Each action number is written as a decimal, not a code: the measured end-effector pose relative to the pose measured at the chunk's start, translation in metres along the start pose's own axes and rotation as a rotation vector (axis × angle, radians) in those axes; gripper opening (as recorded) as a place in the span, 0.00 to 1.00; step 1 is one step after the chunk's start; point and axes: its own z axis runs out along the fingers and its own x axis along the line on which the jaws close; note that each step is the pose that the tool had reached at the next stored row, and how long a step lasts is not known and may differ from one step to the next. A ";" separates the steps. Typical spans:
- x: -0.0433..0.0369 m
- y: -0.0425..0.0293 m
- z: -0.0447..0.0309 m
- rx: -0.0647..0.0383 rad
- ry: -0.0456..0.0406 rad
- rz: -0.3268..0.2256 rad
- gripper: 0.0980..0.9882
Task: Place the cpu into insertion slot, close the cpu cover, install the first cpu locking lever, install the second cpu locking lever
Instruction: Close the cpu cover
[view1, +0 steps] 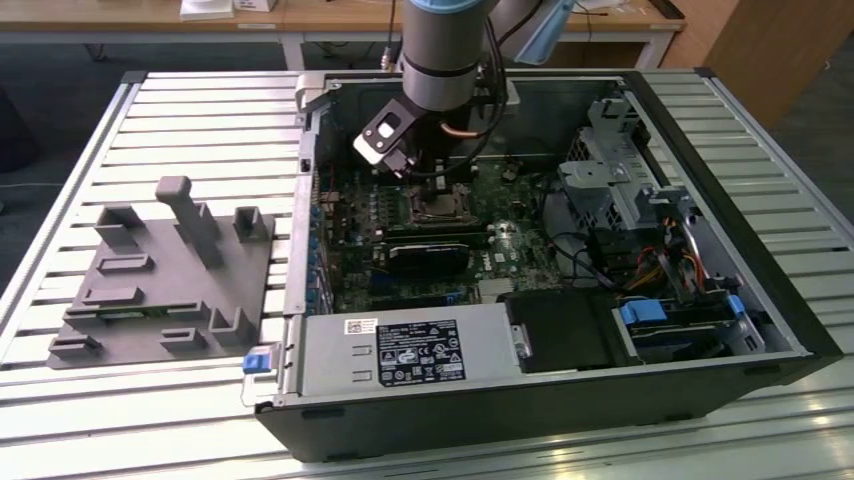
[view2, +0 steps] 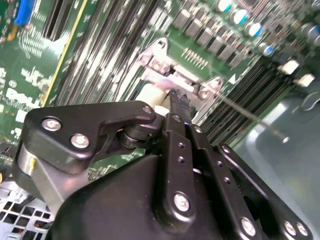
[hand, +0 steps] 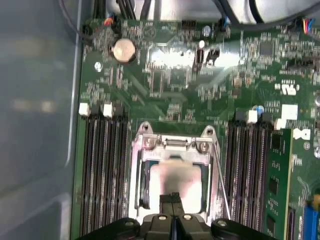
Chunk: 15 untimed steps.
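Black gripper (hand: 172, 197) tip over pale silvery square cpu (hand: 175, 175), jaws closed tip to tip.
The cpu sits in the silver-rimmed square insertion slot (hand: 142, 192); thin silvery cpu cover frame (hand: 172, 144) rims it; long black memory slots (hand: 102, 175) crowd both sides, thin lever rod (hand: 220, 175) angled alongside.

A grey fixture (view1: 160, 280) sits beside the open computer case (view1: 534, 425) on a slatted table (view1: 134, 420).

Single arm (view1: 447, 40) hangs vertical; claw (hand: 172, 197) points down, fingers (hand: 166, 201) pressed together.
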 end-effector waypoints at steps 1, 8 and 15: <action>0.0001 -0.0019 0.0000 0.000 0.0000 0.000 0.03; -0.0002 -0.0041 0.0046 0.000 0.0000 0.000 0.03; -0.0002 -0.0025 0.0075 0.000 -0.0004 0.000 0.03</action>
